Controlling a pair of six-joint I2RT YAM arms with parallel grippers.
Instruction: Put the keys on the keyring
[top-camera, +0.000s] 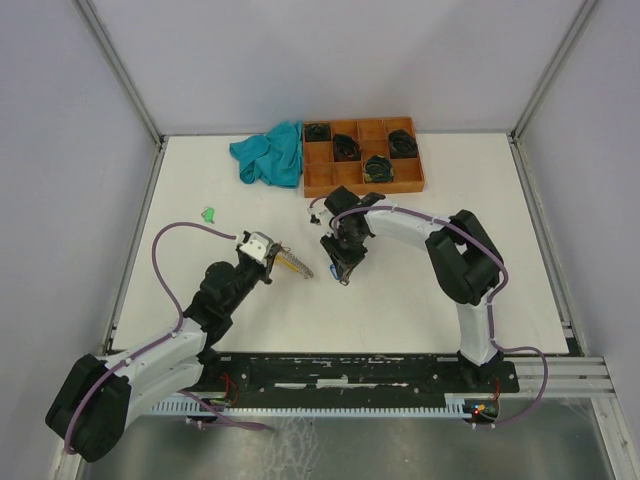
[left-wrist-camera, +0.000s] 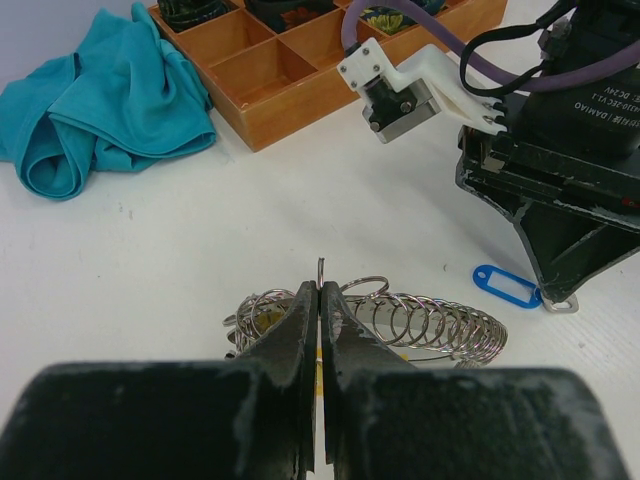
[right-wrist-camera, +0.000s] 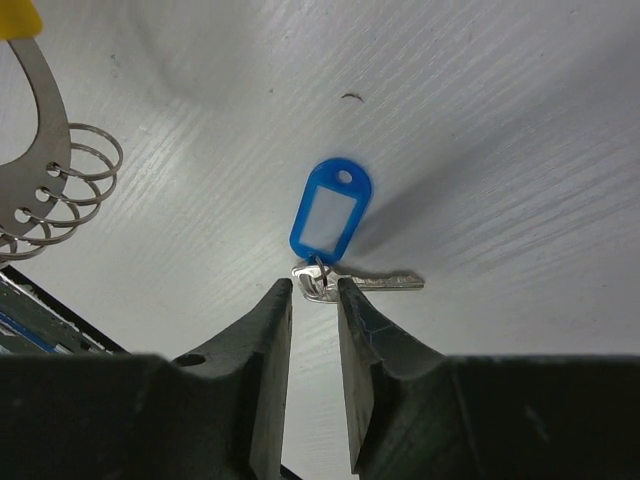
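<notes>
My left gripper (left-wrist-camera: 320, 292) is shut on a thin wire of the keyring (left-wrist-camera: 420, 325), a silvery loop strung with several small rings that is held up above the table. In the top view the left gripper (top-camera: 272, 250) holds the keyring (top-camera: 297, 265) at the table's middle. A key with a blue tag (right-wrist-camera: 330, 210) lies flat on the table, its silver blade (right-wrist-camera: 385, 283) pointing right. My right gripper (right-wrist-camera: 315, 288) points down over it, open by a narrow gap, and the key's head sits just beyond the fingertips. A green-tagged key (top-camera: 208, 213) lies far left.
An orange-brown tray (top-camera: 310, 180) with black coiled bundles stands at the back, with a teal cloth (top-camera: 270, 152) to its left. In the left wrist view the right arm's black body (left-wrist-camera: 560, 150) looms close on the right, above the blue tag (left-wrist-camera: 507, 285).
</notes>
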